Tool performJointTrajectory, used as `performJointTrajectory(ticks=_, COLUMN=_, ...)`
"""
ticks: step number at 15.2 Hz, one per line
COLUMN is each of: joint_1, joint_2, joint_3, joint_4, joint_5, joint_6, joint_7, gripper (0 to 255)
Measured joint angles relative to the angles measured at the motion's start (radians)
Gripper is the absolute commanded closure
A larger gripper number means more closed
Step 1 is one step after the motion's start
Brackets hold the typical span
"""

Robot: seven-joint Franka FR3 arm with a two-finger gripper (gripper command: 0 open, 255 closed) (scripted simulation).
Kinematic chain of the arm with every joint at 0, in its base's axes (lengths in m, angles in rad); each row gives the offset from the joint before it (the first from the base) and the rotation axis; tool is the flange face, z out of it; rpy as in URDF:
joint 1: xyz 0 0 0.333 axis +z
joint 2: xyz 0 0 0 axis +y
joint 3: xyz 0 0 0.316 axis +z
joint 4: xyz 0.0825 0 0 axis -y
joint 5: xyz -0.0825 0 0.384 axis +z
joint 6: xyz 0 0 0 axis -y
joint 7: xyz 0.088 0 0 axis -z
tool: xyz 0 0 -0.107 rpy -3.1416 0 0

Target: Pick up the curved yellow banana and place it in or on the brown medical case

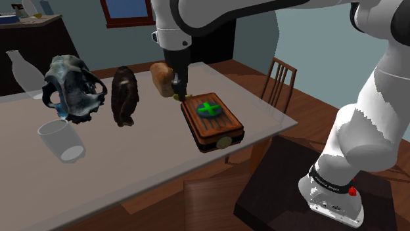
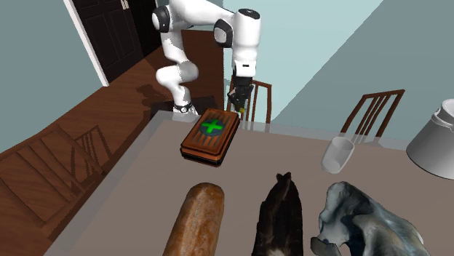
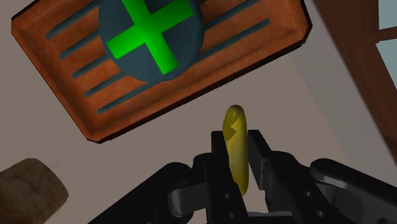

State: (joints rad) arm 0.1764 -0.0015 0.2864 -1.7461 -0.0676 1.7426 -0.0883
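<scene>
Wrist view: black gripper (image 3: 236, 139) clasps the curved yellow banana (image 3: 234, 124) beside the brown green-crossed medical case (image 3: 257, 54); next, I reckon, carry it over and release.

Teal walls (image 1: 315, 39), brown wooden floor (image 1: 309, 113)

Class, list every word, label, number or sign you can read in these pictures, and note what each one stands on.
Green cross: a sign without letters, on a dark round disc on the lid of the brown case.
Pale marks on the black band around the arm's foot: too small to read.
The banana clasped by the fingers: no text on it.
No readable words or numbers anywhere.
</scene>
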Motion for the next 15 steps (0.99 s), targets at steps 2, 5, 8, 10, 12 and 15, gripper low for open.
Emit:
performJointTrajectory(ticks=2, joint_1=-0.019, joint_2=-0.049, joint_3=-0.02, joint_4=-0.053, joint_5=0.012, joint_6=0.009, joint_7=-0.042, gripper=255)
performJointTrajectory(ticks=5, joint_1=-0.049, joint_2=-0.125, joint_3=-0.059, joint_4=-0.145, joint_5=0.028, joint_6=0.03, joint_7=-0.113, gripper=255)
performJointTrajectory(ticks=8, joint_1=-0.078, joint_2=-0.199, joint_3=-0.104, joint_4=-0.222, joint_5=0.036, joint_6=0.039, joint_7=-0.19, gripper=255)
performJointTrajectory(ticks=10, joint_1=-0.087, joint_2=-0.219, joint_3=-0.119, joint_4=-0.259, joint_5=0.037, joint_6=0.057, joint_7=-0.214, gripper=255)
performJointTrajectory(ticks=12, joint_1=-0.088, joint_2=-0.226, joint_3=-0.122, joint_4=-0.288, joint_5=0.038, joint_6=0.08, joint_7=-0.218, gripper=255)
performJointTrajectory(ticks=15, joint_1=-0.088, joint_2=-0.225, joint_3=-0.122, joint_4=-0.328, joint_5=0.038, joint_6=0.12, joint_7=-0.218, gripper=255)
